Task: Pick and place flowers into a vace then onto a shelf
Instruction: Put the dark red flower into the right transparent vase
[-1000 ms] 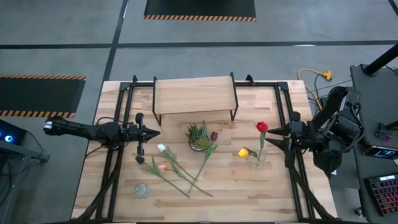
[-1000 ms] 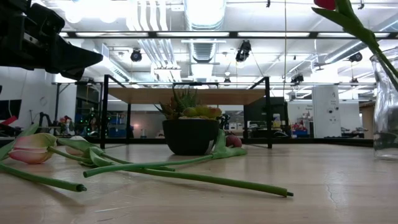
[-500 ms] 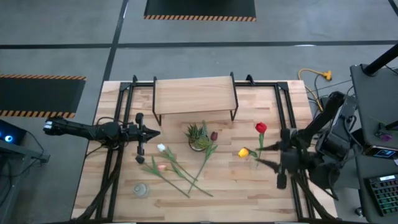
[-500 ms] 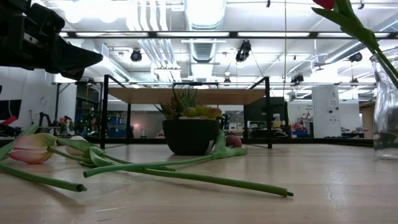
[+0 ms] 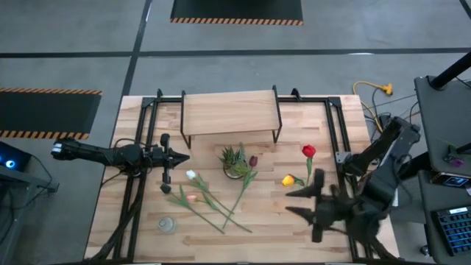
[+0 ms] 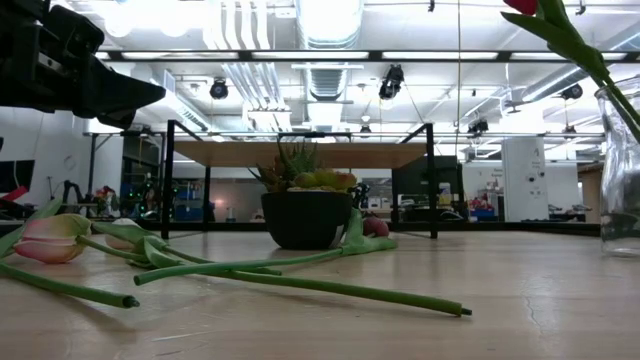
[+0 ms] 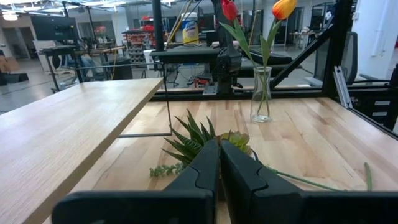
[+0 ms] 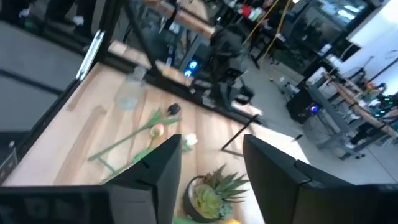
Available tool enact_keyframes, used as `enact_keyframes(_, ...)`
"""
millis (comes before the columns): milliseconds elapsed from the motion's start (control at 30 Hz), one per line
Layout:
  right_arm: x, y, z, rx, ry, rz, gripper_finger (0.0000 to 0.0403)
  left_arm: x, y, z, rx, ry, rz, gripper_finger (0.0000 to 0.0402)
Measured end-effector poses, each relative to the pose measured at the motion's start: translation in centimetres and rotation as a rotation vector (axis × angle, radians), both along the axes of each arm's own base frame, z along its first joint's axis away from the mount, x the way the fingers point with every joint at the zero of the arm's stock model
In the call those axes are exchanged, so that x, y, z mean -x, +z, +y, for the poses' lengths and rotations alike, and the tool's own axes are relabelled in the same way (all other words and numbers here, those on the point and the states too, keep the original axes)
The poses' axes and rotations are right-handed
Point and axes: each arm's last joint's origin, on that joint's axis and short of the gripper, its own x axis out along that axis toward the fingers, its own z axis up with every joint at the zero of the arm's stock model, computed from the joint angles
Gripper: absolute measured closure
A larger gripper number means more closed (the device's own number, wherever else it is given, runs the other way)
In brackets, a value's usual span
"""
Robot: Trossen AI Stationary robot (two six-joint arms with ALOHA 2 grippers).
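Note:
A clear glass vase (image 7: 261,93) stands right of the table's middle and holds a red tulip (image 5: 308,151) and a yellow tulip (image 5: 288,179). Three loose flowers lie with crossed stems (image 5: 221,207) at the table's middle: heads white (image 5: 191,175), pink (image 5: 191,197) and maroon (image 5: 253,160). The light-wood shelf (image 5: 229,114) stands at the far side. My right gripper (image 5: 288,204) hovers open just on the near side of the vase, pointing left, with nothing between its fingers. My left gripper (image 5: 176,156) waits shut at the left, level, above the table.
A small spiky potted plant (image 5: 234,162) sits in front of the shelf, beside the maroon head. A small clear jar (image 5: 167,224) stands near the front left. Black frame rails (image 5: 140,184) run along both sides of the table. Bare wood lies toward the near edge.
My right gripper has swung from beside the red tulip toward the table's near edge and a little left, rolling about its own axis as it went. The vase, its two tulips and the loose flowers have kept their places.

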Motion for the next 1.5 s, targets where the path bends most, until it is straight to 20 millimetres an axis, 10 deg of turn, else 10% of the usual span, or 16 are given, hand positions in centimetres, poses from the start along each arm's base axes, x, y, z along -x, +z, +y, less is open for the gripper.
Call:
enact_keyframes(500,-7.4,-2.5,2.3,0.066,0.095,0.183,0.0177,0.0,0.0,0.0,0.0,0.0,0.0,0.0402)
enact_keyframes(833,-12.1,-4.1,-1.3,-0.368,-0.222,0.154,0.0182,0.0,0.0,0.0,0.0,0.0,0.001,0.0402)
enact_keyframes(1500,-15.8,-9.7,-0.9,-0.645,-0.473,0.136,0.0191,0.0,0.0,0.0,0.0,0.0,0.001,0.0402)
